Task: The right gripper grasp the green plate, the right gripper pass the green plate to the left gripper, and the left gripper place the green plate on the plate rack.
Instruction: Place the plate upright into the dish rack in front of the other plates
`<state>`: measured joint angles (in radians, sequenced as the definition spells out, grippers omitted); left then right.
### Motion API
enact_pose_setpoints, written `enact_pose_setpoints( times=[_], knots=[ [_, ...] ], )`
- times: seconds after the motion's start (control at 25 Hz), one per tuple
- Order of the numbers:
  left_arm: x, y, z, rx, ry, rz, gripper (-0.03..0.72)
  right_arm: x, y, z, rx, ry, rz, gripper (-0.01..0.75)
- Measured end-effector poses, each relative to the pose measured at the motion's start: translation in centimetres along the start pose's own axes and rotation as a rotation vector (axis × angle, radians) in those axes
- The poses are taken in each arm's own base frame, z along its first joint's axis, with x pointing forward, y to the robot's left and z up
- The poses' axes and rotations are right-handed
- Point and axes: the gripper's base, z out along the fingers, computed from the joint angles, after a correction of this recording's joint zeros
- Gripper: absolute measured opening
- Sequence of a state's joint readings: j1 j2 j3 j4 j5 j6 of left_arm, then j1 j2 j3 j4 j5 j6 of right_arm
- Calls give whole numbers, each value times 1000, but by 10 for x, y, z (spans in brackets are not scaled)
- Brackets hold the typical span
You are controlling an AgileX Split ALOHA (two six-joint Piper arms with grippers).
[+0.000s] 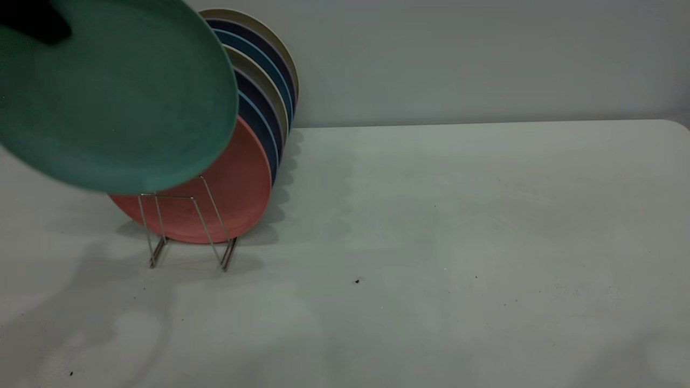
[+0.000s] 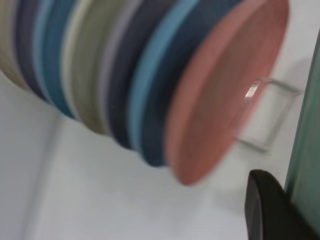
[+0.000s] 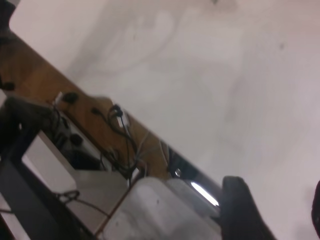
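You see the round teal-green plastic plate (image 1: 116,94) held up in the air by the black left gripper (image 1: 35,22), pinched at its edge, just above the thin silver wire plate rack (image 1: 188,226) on the pale grey table (image 1: 458,242). A plain grey wall (image 1: 485,59) stands behind. The black right gripper (image 3: 272,210) has its fingers spread apart, holding nothing.

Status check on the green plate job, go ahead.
Left gripper holding green plate, raised over plate rack. Right gripper pulled away, jaws open, empty. Front rack slot free ahead of pink plate; nothing blocking.
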<state>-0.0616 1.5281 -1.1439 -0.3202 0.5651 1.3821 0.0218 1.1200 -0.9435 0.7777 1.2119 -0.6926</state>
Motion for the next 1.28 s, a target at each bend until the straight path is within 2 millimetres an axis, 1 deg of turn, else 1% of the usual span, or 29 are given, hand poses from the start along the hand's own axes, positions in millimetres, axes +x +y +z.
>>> enact_pose_setpoints(
  times=[0.12, 0.28, 0.4, 0.52, 0.76, 1.28],
  knots=[
    [-2, 5, 0, -57, -18, 149, 112, 39, 15, -3, 29, 11, 5, 366],
    [-1, 8, 9, -71, -16, 322, 112, 79, 29, -9, 103, -12, 12, 366],
    [1, 8, 21, -51, -20, 355, 112, 102, 33, -11, 170, -28, 19, 366],
    [2, 9, 32, -51, -22, 342, 112, 116, 35, -15, 236, -42, 35, 366],
    [2, 10, 43, -54, -47, 282, 112, 127, 39, -24, 325, -74, 33, 366],
    [7, 6, 64, 0, -41, 257, 112, 128, 37, -25, 350, -66, 32, 366]
  ],
)
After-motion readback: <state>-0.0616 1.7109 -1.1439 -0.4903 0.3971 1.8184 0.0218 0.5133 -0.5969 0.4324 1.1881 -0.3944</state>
